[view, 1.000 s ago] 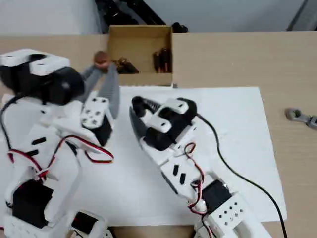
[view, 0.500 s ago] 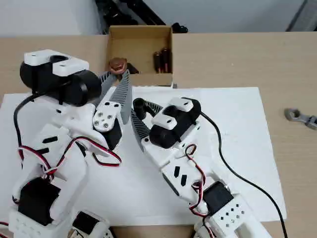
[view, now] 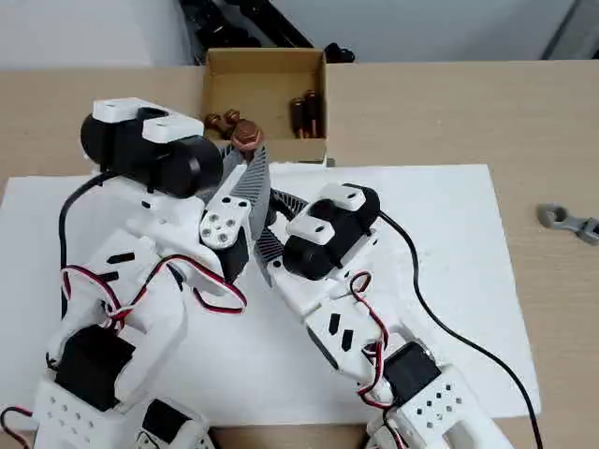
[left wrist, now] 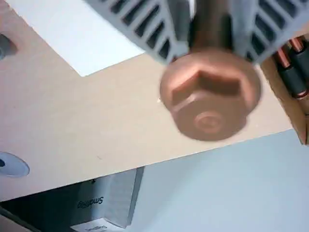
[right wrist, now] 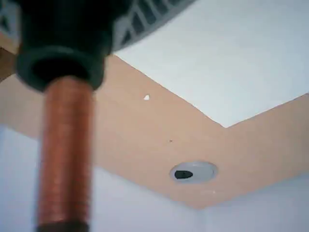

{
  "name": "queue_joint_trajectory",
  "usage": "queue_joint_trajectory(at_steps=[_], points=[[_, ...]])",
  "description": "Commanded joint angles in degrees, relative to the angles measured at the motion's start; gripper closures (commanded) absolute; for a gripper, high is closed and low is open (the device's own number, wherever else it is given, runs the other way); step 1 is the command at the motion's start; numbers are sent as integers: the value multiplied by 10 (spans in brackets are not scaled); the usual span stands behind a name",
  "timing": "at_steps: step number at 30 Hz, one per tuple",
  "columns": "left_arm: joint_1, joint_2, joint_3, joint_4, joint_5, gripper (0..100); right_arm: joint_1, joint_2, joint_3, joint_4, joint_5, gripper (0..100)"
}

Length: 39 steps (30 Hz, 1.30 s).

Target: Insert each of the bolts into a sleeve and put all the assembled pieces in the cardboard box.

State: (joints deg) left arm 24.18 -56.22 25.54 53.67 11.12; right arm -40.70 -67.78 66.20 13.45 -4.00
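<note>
My left gripper (view: pixel 246 166) (left wrist: pixel 212 29) is shut on a copper bolt (view: pixel 246 136) (left wrist: pixel 210 99) just below its hex head, in front of the cardboard box (view: pixel 265 65). Right beside it, my right gripper (view: pixel 271 220) is shut on a black sleeve (right wrist: pixel 60 48). A copper threaded shank (right wrist: pixel 65 154) sticks out of that sleeve. The left gripper's fingers hide most of the sleeve in the high view. Inside the box lie several assembled pieces (view: pixel 307 112) (left wrist: pixel 292 72).
A white sheet (view: pixel 449 243) covers the table under both arms. A metal wrench (view: pixel 566 221) lies on the bare wood at the far right. A grey grommet (right wrist: pixel 193 172) sits in the tabletop. Dark equipment stands behind the box.
My left gripper has carried the bolt to the right, from the box's left front corner to right beside my right gripper. The right arm has barely moved.
</note>
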Motion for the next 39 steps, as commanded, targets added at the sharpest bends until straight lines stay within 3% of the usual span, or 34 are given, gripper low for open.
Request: queue_joint_trajectory(at_steps=[1, 32, 39], points=[[3, -1, 3, -19, 5, 994, -2, -10, -11, 1, -7, 993], [0, -2, 51, -29, 4, 992, -2, -11, -11, 2, -7, 993], [0, -2, 34, 15, 18, 894, -2, -11, -11, 4, -7, 993]])
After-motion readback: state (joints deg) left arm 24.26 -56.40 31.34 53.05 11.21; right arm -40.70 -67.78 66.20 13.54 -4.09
